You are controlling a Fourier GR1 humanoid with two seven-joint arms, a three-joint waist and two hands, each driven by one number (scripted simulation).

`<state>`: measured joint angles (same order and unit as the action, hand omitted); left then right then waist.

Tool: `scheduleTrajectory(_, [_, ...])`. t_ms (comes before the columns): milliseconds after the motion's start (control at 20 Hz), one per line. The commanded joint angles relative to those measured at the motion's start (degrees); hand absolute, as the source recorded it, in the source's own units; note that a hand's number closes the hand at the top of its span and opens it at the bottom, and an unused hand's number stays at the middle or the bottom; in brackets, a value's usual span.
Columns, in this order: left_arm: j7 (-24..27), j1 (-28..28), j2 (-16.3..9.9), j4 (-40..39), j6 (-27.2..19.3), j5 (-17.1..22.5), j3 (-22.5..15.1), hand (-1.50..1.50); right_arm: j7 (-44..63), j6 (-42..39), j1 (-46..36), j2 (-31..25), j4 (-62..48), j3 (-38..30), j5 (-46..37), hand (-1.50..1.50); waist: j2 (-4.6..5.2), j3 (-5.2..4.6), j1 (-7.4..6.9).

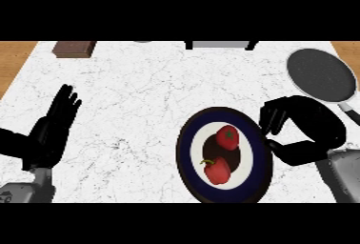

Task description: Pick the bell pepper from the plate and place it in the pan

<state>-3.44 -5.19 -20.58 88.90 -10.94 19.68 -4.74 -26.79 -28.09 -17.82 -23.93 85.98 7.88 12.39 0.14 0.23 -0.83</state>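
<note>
I'm at the reach step: my right hand (302, 128), fingers curled and holding nothing, sits beside the plate (262, 157). Next I need to close on 1 bell pepper (227, 137) (2 red items there), then the pan (321, 75). Left hand (53, 128) rests open.

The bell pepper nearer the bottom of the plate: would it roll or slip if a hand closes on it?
The bell pepper looks rounded and glossy, so it may slip from curled fingers. It lies on the flat centre of the plate, so a nudge would probably roll it, perhaps against the other red item. The right hand is beside the rim.
</note>
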Motion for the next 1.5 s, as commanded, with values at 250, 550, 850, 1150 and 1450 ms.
scheduleTrajectory(250, [-4.8,-4.6,1.1,-0.3,-2.4,-2.2,-0.9,0.00,-26.9,-0.5,-2.8,-10.0,-10.8,-1.7,-18.1,-1.50,0.22,-0.12,0.06])
scheduleTrajectory(550, [-5.4,-3.8,-1.5,-1.2,1.2,-0.8,1.9,0.00,-25.9,3.3,-5.9,-11.3,-7.3,3.0,-23.1,-1.50,-0.05,-0.24,0.25])
scheduleTrajectory(850, [-5.2,-2.9,1.4,0.4,-1.0,-2.9,-0.1,0.00,-14.8,8.7,-9.7,-12.5,0.5,10.4,-34.8,-1.50,-0.21,-0.30,0.45])
scheduleTrajectory(1150, [-5.9,-4.5,2.0,0.5,-1.9,-4.2,0.4,0.00,-6.3,5.7,-11.3,-12.2,6.7,17.5,-44.2,-1.50,-0.26,-0.29,0.56])
scheduleTrajectory(1450, [-7.6,-4.9,1.0,0.8,-1.2,-4.4,1.5,0.00,-4.4,-2.6,-11.0,-18.3,11.3,20.9,-50.6,-1.50,-0.27,-0.27,0.95])
